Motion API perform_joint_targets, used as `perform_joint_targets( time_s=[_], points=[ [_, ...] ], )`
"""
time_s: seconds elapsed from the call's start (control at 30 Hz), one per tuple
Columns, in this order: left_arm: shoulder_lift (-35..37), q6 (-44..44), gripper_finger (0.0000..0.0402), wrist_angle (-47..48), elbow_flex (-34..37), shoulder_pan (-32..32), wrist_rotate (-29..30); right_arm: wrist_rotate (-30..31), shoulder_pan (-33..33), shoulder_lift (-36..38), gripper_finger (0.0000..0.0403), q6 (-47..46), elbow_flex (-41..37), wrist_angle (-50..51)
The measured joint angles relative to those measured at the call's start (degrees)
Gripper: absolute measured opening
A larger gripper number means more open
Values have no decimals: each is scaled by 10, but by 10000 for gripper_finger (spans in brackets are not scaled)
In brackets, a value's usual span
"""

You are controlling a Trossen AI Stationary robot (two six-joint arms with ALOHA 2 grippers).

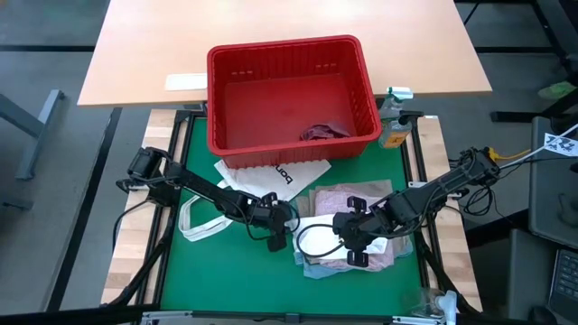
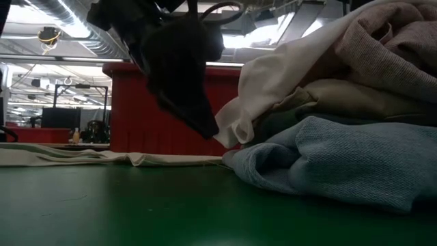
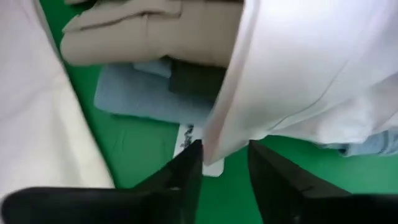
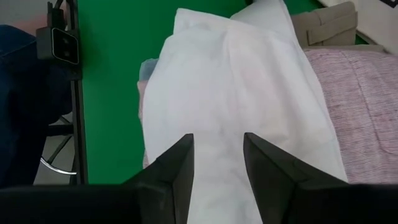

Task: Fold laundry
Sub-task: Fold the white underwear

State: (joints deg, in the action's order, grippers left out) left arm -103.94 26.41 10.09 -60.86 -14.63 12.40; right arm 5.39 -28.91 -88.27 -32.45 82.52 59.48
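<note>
Green mat (image 1: 226, 298): both jaws part-open on white piece (image 4: 236, 93); tote bag (image 1: 275, 173) lettering partly readable.

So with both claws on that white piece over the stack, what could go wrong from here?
1. The left claw has only a thin edge of the white piece between its fingers; it may slip free.
2. The white piece drapes over the pink garment and beige garment; pulling could drag the stack askew.
3. The tote bag lies close beside the left claw and could snag.
</note>
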Motion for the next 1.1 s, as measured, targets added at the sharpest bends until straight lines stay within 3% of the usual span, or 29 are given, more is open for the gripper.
perform_joint_targets(
  time_s=[0.3, 0.9, 1.1],
  points=[
    [1, 1, 8, -3, 0, 0, -20, 0, 0, 0, 140, 0, 0, 0],
    [64, 11, 3, -1, -26, -1, -244, -14, 0, 0, 140, 0, 0, 6],
    [79, 54, 2, -62, -26, 0, -257, -2, 0, 0, 140, -1, 0, 4]
  ],
)
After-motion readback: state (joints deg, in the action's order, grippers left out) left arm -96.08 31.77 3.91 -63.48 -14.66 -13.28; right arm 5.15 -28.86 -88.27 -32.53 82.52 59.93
